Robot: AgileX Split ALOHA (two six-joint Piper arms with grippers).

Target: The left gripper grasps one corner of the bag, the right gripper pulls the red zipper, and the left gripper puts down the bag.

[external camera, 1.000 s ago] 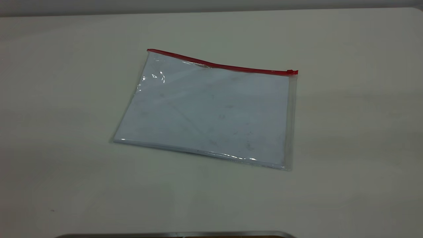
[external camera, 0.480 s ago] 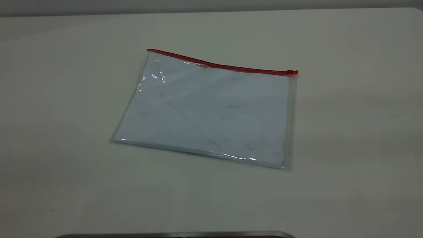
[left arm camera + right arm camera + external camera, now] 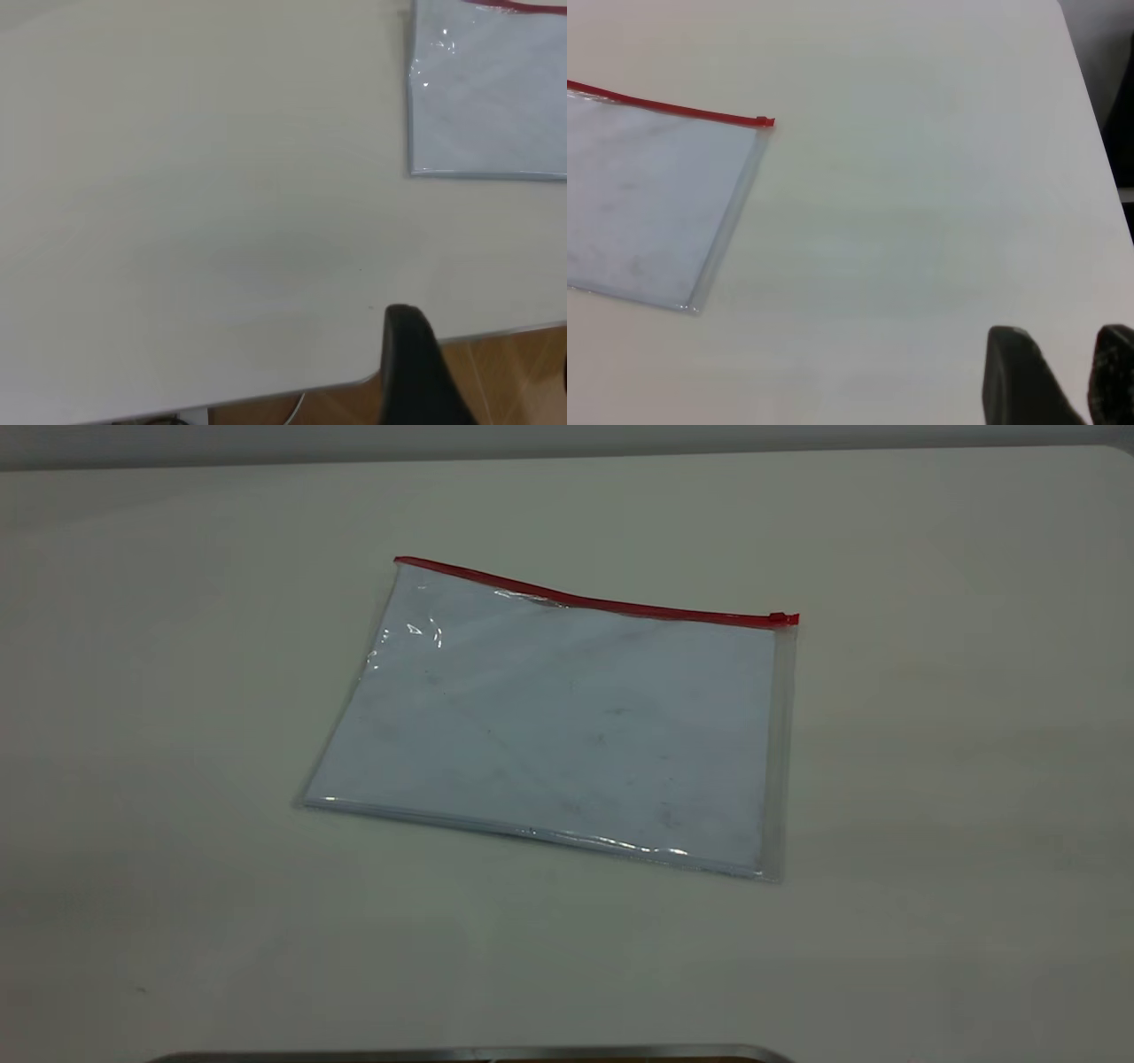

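Bag [image 3: 558, 726] lies flat on table [image 3: 957, 779]: thin, limp, slippery film, probably light. Best hold: corner of the bag [image 3: 400, 567] at 10 o'clock; slider [image 3: 780, 617] ends red zipper [image 3: 594, 602] at 2 o'clock. Right gripper [image 3: 1059, 376] only part open; left gripper [image 3: 416, 372] state cannot be told.

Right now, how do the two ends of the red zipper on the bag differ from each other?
The red zipper runs along the far edge of the bag.
1. Its right end carries the small slider tab; the left end shows bare strip only.
2. In the exterior view the left end sits higher in the picture, while the right end sits lower.
Both ends lie at a clear plastic corner, and no tool touches either.
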